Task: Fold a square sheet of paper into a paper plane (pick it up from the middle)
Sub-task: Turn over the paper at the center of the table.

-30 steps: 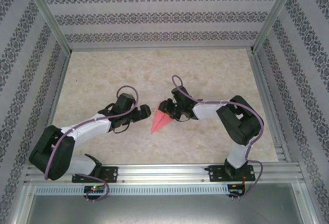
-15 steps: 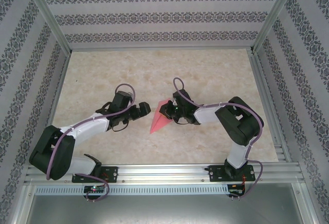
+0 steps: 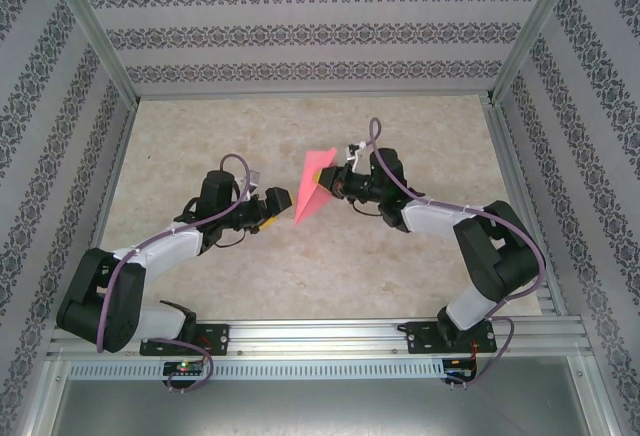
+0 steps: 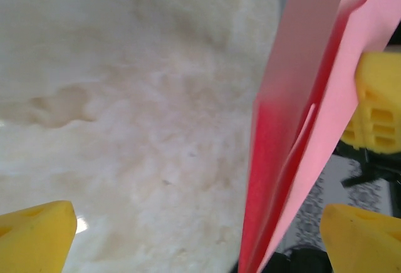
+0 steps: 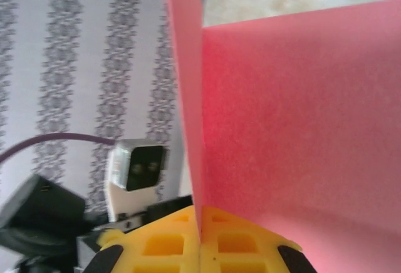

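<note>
The square sheet of paper now stands folded as a salmon-pink pointed paper plane (image 3: 312, 192), held off the table with its tip pointing down toward the near side. My right gripper (image 3: 335, 182) is shut on its folded centre edge. In the right wrist view the yellow pads (image 5: 188, 245) pinch the paper plane (image 5: 282, 97) at its crease, one wing spreading to the right. My left gripper (image 3: 275, 206) is open just left of the tip. In the left wrist view the paper plane (image 4: 294, 129) hangs between the spread fingers of my left gripper (image 4: 197, 238), nearer the right one.
The beige marbled tabletop (image 3: 300, 126) spreads all round both arms. Patterned walls (image 3: 300, 31) and aluminium posts close in the back and sides. A metal rail (image 3: 330, 336) carries the arm bases at the near edge.
My right gripper has shut on the paper plane and lifted it off the table toward the far side. My left arm has followed, staying open beside it.
</note>
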Tool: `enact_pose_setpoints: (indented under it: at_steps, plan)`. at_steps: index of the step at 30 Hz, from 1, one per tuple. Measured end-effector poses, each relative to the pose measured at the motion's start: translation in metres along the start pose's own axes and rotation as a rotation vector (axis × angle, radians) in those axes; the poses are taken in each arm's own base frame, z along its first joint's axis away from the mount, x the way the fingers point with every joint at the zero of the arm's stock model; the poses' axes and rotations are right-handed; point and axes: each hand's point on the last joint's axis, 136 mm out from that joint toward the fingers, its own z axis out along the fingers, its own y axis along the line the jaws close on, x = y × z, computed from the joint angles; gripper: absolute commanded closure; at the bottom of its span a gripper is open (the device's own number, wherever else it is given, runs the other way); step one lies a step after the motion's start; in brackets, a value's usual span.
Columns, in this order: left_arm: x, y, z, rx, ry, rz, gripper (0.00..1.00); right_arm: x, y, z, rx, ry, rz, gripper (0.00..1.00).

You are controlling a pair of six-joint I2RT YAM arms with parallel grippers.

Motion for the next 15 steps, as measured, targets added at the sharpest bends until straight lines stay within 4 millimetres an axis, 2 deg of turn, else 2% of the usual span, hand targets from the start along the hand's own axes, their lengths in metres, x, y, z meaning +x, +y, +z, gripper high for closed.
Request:
enact_pose_setpoints:
  at_steps: [2, 6, 9, 15]
  plan:
    - [-0.003, -0.019, -0.001, 0.078, 0.002, 0.026, 0.0, -0.003, 0.019, 0.001, -0.057, 0.021, -0.017, 0.96]
    - [-0.007, -0.045, -0.004, 0.185, 0.002, 0.067, 0.02, -0.002, 0.042, 0.0, -0.139, 0.058, -0.028, 0.96]
    - [-0.009, -0.058, -0.007, 0.237, -0.003, 0.089, 0.13, -0.001, 0.049, 0.001, -0.185, 0.079, -0.016, 0.95]
    - [-0.01, -0.071, -0.009, 0.279, -0.013, 0.117, 0.37, 0.004, 0.045, 0.007, -0.213, 0.113, 0.029, 0.95]
